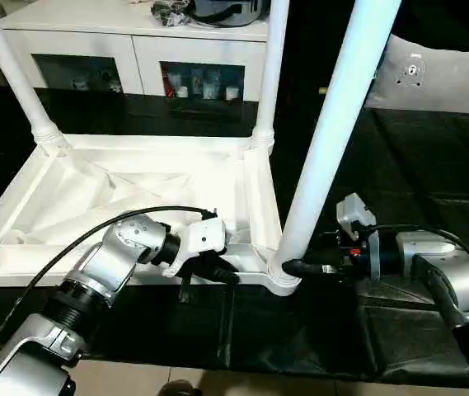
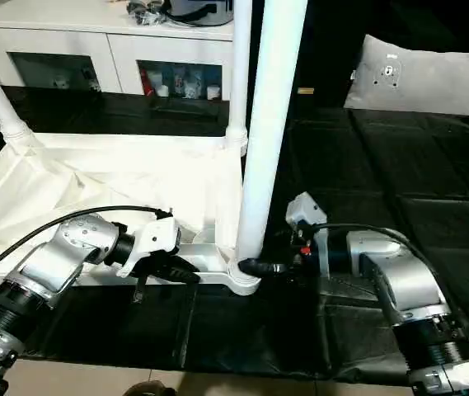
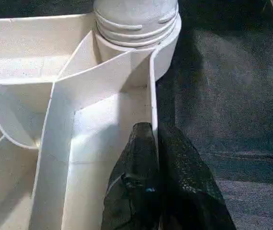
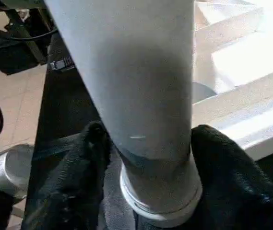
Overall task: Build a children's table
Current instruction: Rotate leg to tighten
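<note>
Right gripper [image 4: 146, 158] clamped on white leg [image 1: 333, 140], left gripper [image 3: 153, 143] pinching upturned tabletop [image 1: 135, 190] rim

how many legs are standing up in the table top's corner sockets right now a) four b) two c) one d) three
d) three legs rise from the upturned table top: the far left leg, the far right leg, and the near right leg, whose base the right gripper's fingers straddle.

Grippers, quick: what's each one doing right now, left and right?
Left gripper: shut, pinching the near rim wall of the table top.
Right gripper: fingers either side of the near corner leg at its base; grip cannot be told.
</note>
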{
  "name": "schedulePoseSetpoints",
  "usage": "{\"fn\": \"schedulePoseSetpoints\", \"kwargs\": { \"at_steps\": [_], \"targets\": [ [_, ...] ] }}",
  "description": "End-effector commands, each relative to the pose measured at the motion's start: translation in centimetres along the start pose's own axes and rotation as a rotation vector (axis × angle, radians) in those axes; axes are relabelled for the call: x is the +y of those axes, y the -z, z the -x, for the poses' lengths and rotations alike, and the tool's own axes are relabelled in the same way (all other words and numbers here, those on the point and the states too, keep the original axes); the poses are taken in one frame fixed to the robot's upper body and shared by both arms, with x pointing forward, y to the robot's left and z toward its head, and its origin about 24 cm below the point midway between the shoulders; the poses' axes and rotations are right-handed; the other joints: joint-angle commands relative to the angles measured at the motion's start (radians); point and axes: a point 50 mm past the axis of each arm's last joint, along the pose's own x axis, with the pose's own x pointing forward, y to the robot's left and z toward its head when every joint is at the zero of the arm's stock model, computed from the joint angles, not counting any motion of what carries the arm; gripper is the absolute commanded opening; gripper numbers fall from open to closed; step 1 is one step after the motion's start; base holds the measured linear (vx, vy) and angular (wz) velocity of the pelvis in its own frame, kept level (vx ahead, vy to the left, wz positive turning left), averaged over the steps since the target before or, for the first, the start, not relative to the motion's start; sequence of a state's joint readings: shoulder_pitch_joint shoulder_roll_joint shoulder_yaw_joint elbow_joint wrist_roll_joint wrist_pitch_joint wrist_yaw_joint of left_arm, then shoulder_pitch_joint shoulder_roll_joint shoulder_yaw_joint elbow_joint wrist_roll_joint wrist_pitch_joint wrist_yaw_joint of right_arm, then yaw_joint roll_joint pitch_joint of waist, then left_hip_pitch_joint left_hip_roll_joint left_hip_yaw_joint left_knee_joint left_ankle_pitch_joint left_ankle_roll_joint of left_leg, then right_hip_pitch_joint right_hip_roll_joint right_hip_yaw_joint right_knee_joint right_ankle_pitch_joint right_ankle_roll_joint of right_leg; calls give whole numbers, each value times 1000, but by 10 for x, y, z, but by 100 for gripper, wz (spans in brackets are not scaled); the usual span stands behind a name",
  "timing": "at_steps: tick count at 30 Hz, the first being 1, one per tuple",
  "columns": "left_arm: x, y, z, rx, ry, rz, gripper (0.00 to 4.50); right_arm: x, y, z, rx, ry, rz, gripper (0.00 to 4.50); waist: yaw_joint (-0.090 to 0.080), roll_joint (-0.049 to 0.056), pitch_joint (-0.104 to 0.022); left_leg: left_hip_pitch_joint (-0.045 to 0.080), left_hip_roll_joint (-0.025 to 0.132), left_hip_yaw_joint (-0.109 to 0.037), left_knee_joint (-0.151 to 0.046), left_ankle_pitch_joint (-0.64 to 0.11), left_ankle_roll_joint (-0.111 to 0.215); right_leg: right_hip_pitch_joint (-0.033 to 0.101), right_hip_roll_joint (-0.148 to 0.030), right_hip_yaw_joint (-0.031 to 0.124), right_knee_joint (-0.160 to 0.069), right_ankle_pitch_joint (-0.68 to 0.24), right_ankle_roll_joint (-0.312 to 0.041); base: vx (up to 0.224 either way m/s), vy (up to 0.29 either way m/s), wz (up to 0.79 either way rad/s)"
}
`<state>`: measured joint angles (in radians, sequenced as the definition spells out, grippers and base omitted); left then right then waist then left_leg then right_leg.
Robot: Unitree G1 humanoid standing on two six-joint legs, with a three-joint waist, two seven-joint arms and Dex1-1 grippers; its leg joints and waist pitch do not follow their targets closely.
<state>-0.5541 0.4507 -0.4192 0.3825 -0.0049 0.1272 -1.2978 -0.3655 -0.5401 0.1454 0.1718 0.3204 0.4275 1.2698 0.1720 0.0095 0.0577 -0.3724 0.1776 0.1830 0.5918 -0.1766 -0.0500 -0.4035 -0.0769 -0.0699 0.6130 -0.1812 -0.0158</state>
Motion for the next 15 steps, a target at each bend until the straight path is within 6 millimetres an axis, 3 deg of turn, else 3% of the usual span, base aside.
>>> {"fn": "schedulePoseSetpoints", "kwargs": {
  "at_steps": [1,10,12,13,15],
  "targets": [
    [0,-11,-2,-23,30,-60,0,-1,0,-2,-5,-15,1,246,-2,-7,-72,15,58,-21,-65,-200,31,48,-83,49,-73,-246,-199,0,0,0],
    [2,-15,-6,-63,-14,-1,0,2,9,-28,-97,8,-71,201,-8,-8,-68,17,56,-23,-70,-235,17,45,-84,49,-81,-318,-182,0,0,0],
    [5,-18,-9,-79,-62,49,0,0,9,-41,-115,89,-88,200,-15,-7,-64,18,55,-26,-75,-262,2,45,-84,48,-86,-369,-167,0,0,0],
    [7,-21,-11,-92,-91,73,0,-2,8,-44,-123,138,-99,200,-18,1,-65,19,56,-27,-76,-270,-7,44,-84,49,-84,-374,-168,0,0,0],
    [17,-30,-18,-141,-220,170,0,-13,7,-52,-145,342,-150,199,-34,-2,-63,22,55,-29,-79,-292,-33,42,-82,48,-85,-390,-166,0,0,0]
  ]
}}
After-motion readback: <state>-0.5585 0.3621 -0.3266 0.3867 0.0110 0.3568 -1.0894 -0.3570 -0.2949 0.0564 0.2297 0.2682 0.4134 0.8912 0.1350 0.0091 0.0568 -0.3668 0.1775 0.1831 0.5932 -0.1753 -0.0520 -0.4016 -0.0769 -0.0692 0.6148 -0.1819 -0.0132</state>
